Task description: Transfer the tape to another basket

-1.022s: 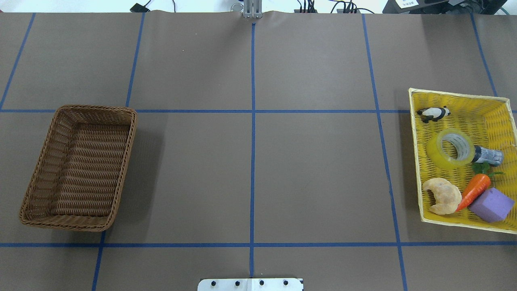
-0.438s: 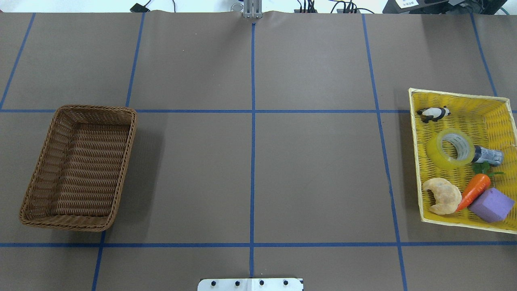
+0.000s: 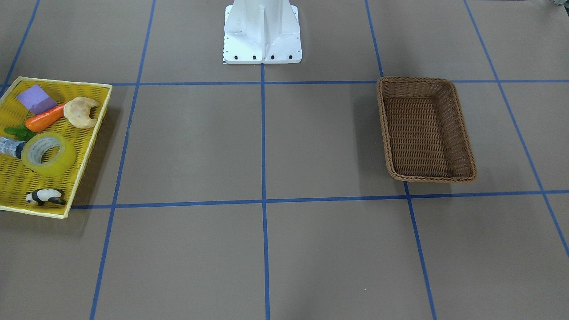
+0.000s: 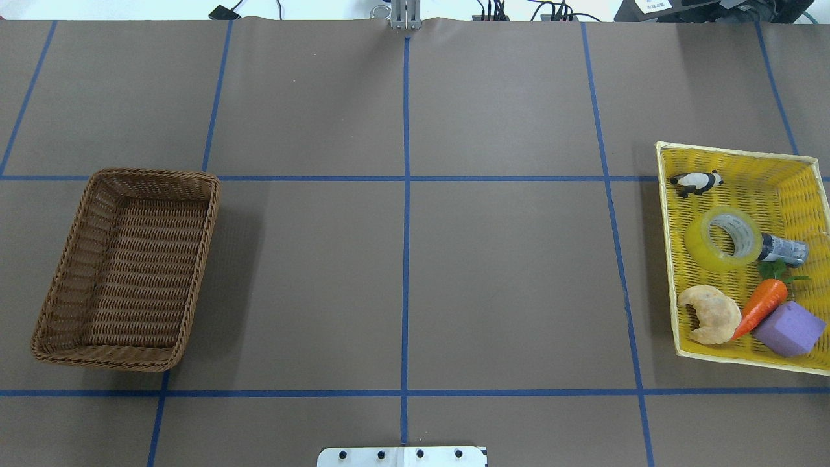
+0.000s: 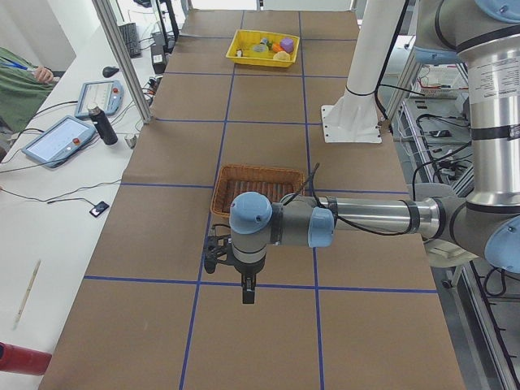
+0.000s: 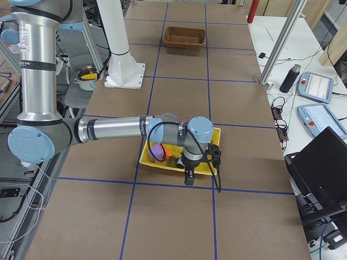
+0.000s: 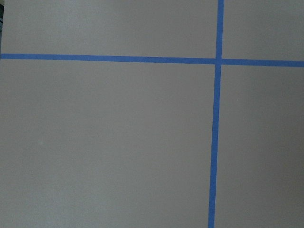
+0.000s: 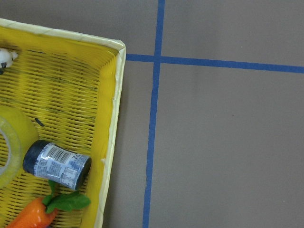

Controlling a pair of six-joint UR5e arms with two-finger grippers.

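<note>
The silver tubular left arm (image 5: 370, 216) and right arm (image 6: 111, 129) carry pale blue round joint caps (image 5: 250, 213), black cables (image 5: 312, 177) and a black left claw (image 5: 247, 290). Black screws (image 3: 254, 57) line the white pedestal (image 3: 262, 26) foot.

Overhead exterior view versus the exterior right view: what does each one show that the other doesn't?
Only overhead: the tape roll and panda figurine in plain sight, with no arm in the way. Only exterior right: the right arm reaching over the tray, and a laptop on the side bench. Both: the wicker basket and yellow mesh tray on the blue-lined table.
</note>
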